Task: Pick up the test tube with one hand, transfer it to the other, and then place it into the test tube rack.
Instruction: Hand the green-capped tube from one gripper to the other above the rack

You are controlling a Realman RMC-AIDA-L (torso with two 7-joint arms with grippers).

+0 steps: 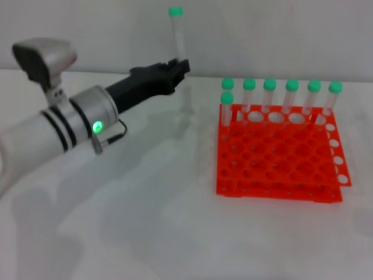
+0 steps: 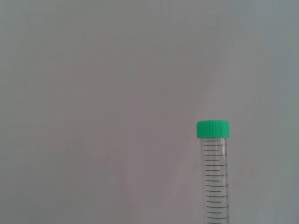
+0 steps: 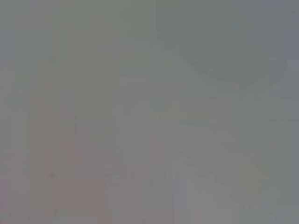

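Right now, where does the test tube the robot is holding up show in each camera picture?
Head view: the test tube stands upright near the top centre, its lower end in the left end effector, left of the orange test tube rack.
Left wrist view: the same tube rises from the picture's lower edge, right of centre, against a plain wall.
Right wrist view: not in it.
Shared landmark: its green cap.

Setting: laboratory bench. Evidence: orange two-tier test tube rack (image 1: 280,153) with a grid of round holes on a plain white desk (image 1: 145,221); seven green-capped graduated tubes (image 1: 291,96) standing in it; bare pale wall (image 1: 280,35) behind.
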